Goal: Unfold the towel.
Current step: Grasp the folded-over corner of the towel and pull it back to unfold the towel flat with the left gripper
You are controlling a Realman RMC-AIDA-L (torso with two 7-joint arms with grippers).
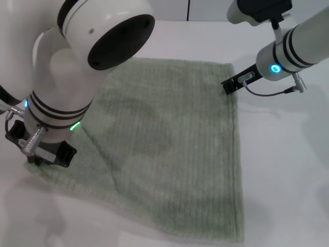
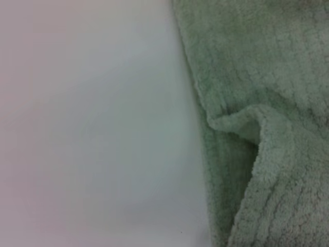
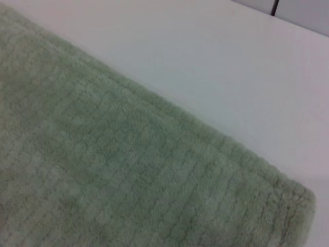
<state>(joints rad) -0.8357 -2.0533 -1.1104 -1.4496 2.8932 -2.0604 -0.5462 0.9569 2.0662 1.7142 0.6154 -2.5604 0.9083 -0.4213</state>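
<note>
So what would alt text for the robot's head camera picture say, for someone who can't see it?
A pale green towel lies mostly spread on a white table, one fold left near its left edge. The left end effector sits at that edge, the right end effector at the far right corner.

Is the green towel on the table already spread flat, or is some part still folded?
Mostly spread. The towel lies flat, but near the left gripper a fold remains.
</note>
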